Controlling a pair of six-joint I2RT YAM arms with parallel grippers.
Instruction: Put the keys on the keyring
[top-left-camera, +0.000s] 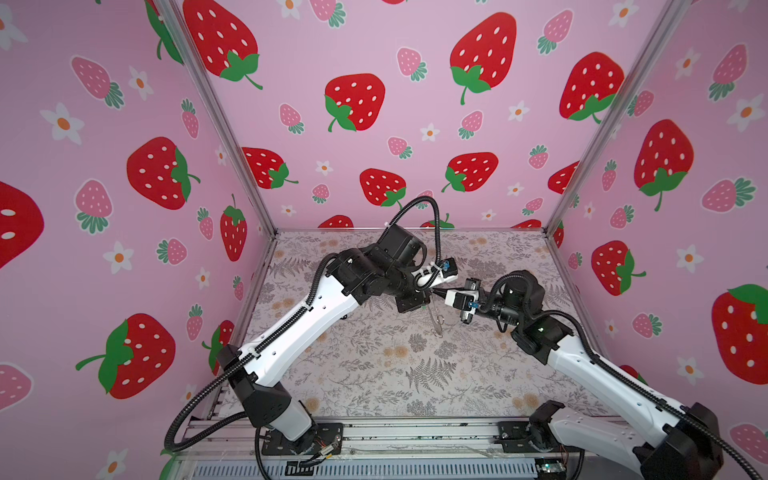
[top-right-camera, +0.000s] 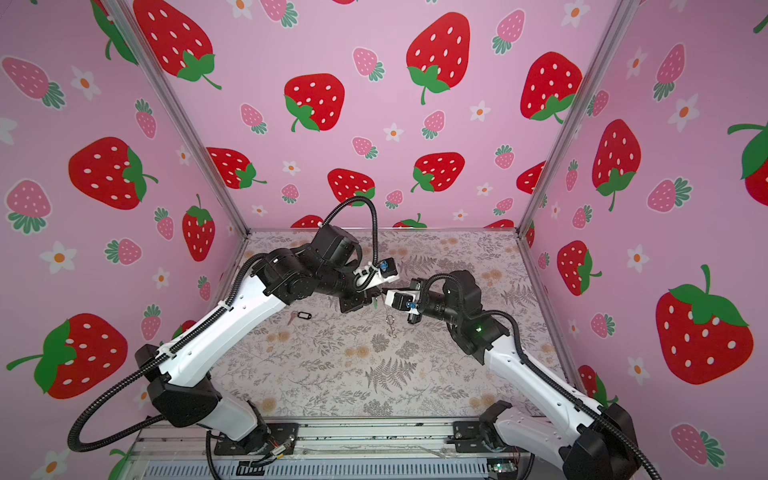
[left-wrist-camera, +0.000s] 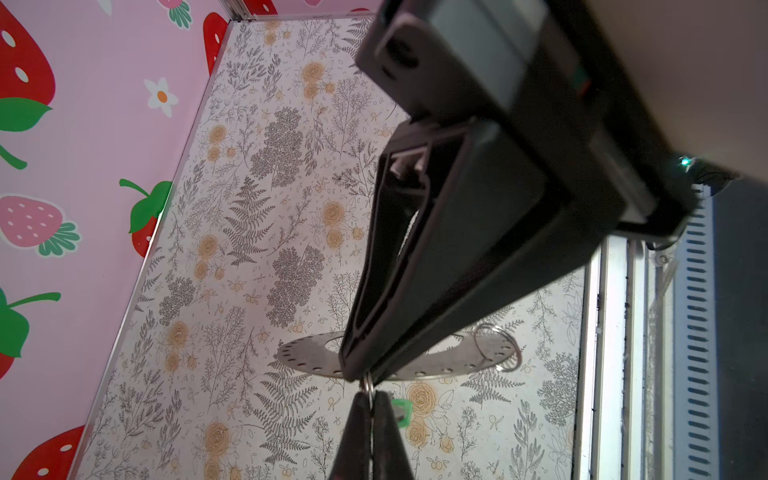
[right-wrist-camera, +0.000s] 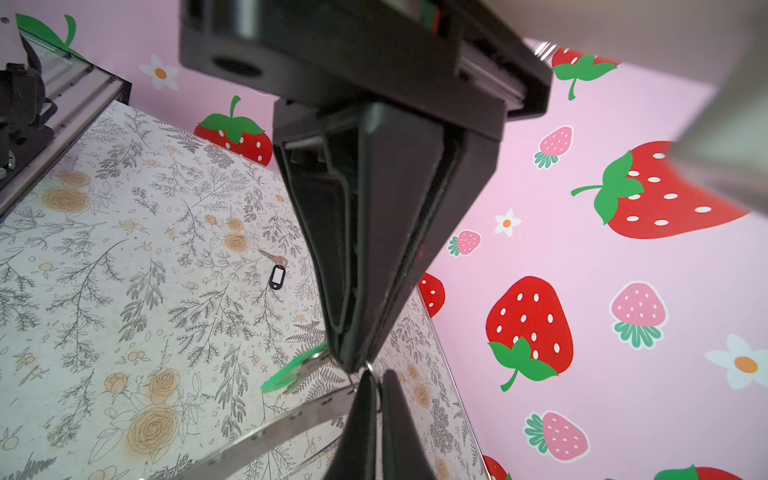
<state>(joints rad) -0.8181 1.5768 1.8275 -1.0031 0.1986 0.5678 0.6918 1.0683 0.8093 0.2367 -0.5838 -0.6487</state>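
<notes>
**Keyring** (left-wrist-camera: 305, 360): grey perforated disc, held clear of the bench (top-right-camera: 332, 374) and hanging below the two pincers. It shows edge-on in both top views, face upright, its length pointing down at the bench.

**Wire loop** (left-wrist-camera: 368, 383): sits at the disc's rim. The left pincer (left-wrist-camera: 360, 374) and right pincer (right-wrist-camera: 356, 365) are both closed on it, tip to tip.

**Green key** (right-wrist-camera: 291, 372): dangles just beside the loop. Its long axis slants away from the loop, tag and blade side by side. Whether it is threaded on cannot be told.

**Black key** (right-wrist-camera: 277, 276): lies flat on the bench, well apart, on the left arm's side. Its long axis runs across a top view, tag end to the right.

**Hazards, as judged:**
- The thin wire may slip from either tip, dropping disc and key.
- A swinging disc may twist the loop.
- Fetching the black key would leave one pincer carrying everything.
</notes>
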